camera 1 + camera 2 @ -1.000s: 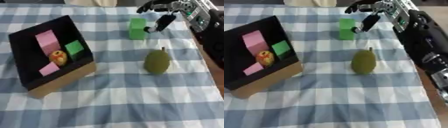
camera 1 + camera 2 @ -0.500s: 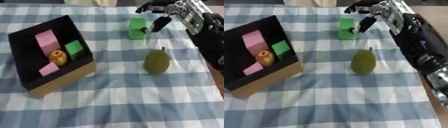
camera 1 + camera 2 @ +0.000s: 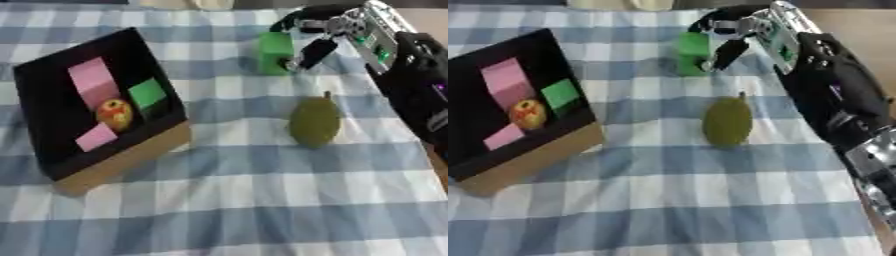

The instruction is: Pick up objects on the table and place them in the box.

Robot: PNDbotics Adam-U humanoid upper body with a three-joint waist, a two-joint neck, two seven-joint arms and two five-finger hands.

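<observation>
Green block [image 3: 274,51] sits at the far edge with the right hand [image 3: 317,31] seemingly curling round it, ready for the box [image 3: 122,162]

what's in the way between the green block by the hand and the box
Nothing visible. The right hand is already at the green block, thumb against its side. From there to the black box lies only bare checked cloth; the pear sits nearer the robot, off that line.
</observation>
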